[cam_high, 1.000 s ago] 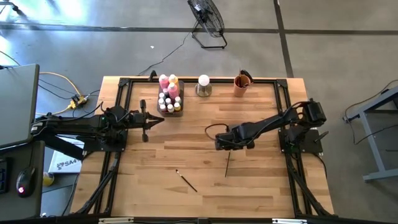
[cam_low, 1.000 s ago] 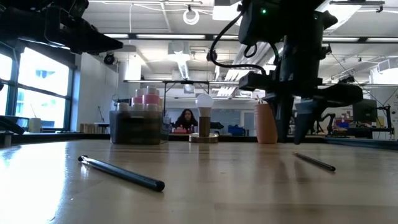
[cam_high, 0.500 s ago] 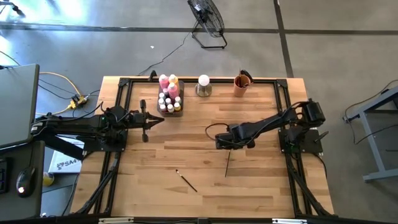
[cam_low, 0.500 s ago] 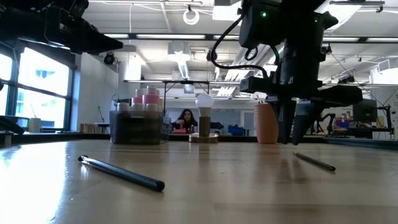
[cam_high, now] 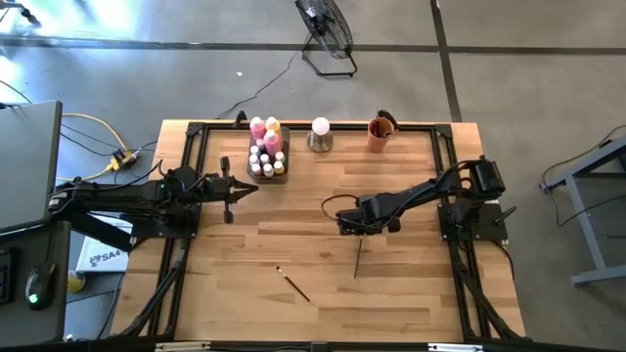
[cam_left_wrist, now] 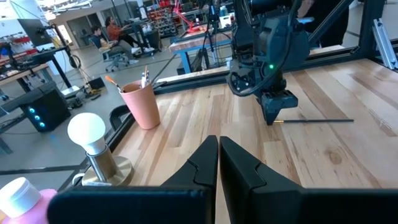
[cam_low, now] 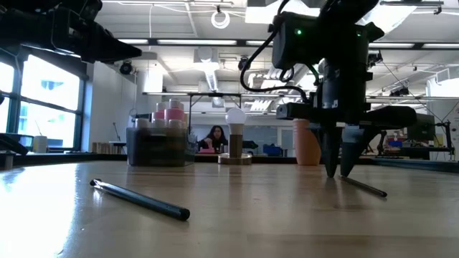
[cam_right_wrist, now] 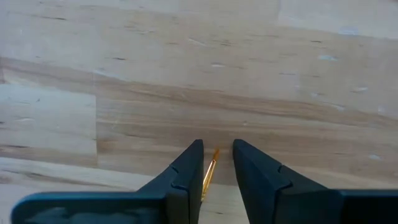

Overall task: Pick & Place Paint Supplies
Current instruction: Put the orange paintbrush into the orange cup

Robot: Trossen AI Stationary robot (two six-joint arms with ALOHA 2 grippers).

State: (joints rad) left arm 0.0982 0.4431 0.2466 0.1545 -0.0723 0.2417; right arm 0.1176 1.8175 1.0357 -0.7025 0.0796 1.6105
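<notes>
Wooden surface (cam_high: 313, 293): right gripper (cam_right_wrist: 217, 163) straddles a paintbrush (cam_high: 358, 260) tip, jaws parted, ungrasped. Left gripper (cam_left_wrist: 218, 163) waits clenched. Closing off-centre could flick the brush away.

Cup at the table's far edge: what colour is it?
Orange cup with brushes standing in it; the left wrist view shows it best.

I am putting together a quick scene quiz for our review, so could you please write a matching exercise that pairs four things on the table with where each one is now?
Things:
1. orange cup
2. right gripper
3. left gripper
4. second paintbrush

Places or states:
A. shut, pointing across the table, just in front of the tray of paint bottles
B. lying alone near the table's front edge
C. at the back edge, right of the white ball on a metal base
D. fingertips down at the table, astride the tip of a paintbrush

Pairs: 1-C, 2-D, 3-A, 4-B
</notes>
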